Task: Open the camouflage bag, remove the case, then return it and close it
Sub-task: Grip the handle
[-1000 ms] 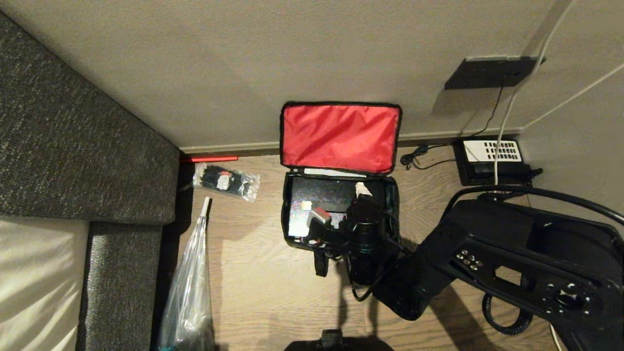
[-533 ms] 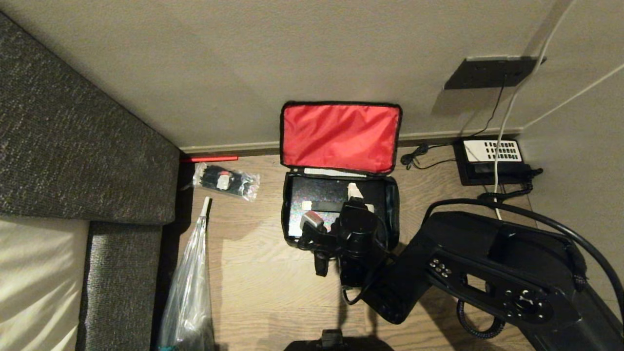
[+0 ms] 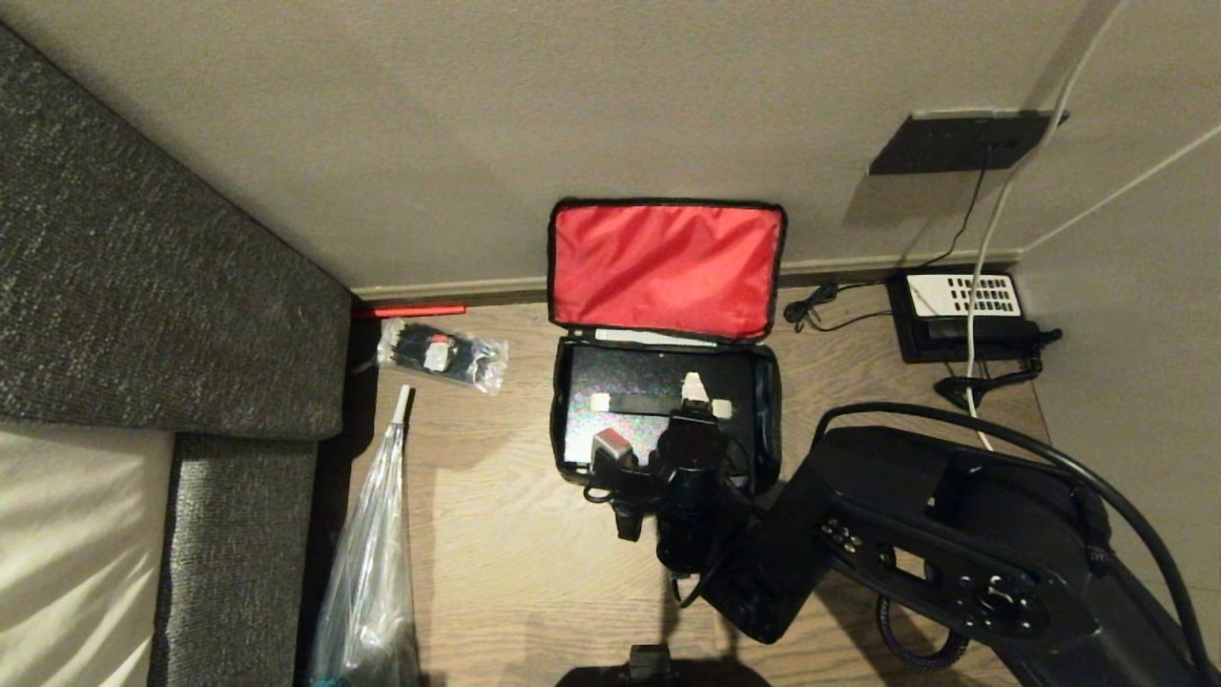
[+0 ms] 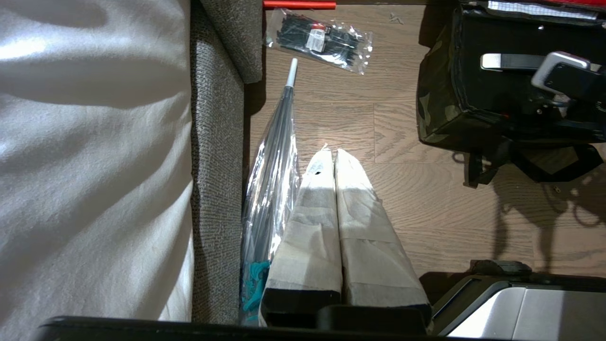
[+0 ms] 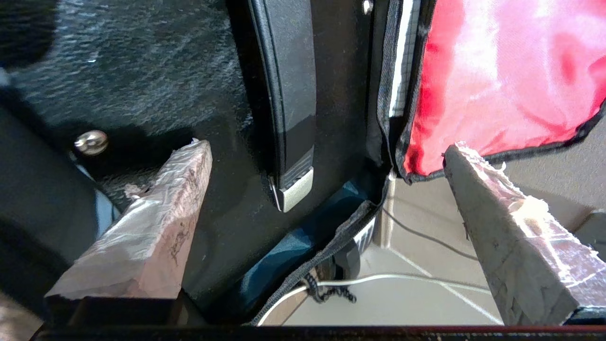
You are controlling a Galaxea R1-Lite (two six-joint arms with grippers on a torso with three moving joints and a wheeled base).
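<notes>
The camouflage bag [image 3: 565, 448] stands open on the wooden floor, its red-lined lid [image 3: 666, 267] leaning on the wall. Inside lies the black case [image 3: 634, 380], whose handle [image 3: 649, 402] has silver ends. My right gripper [image 3: 694, 408] hangs open over the right part of the case, holding nothing. In the right wrist view the right gripper [image 5: 326, 149] straddles the handle's silver end [image 5: 296, 189]: one finger over the case [image 5: 142, 71], the other by the lid's corner [image 5: 497, 71]. My left gripper [image 4: 331, 154] is shut and parked over the floor, left of the bag [image 4: 435, 109].
A grey sofa [image 3: 143, 286] fills the left. Beside it lie a clear packet of black items [image 3: 441, 353] and a plastic-wrapped umbrella [image 3: 372, 563]. A black telephone [image 3: 959, 315] with cables sits right of the bag, below a wall socket [image 3: 963, 141].
My right arm has drawn back toward the bag's near edge, uncovering more of the case's handle. Bag, lid and case have stayed put.
</notes>
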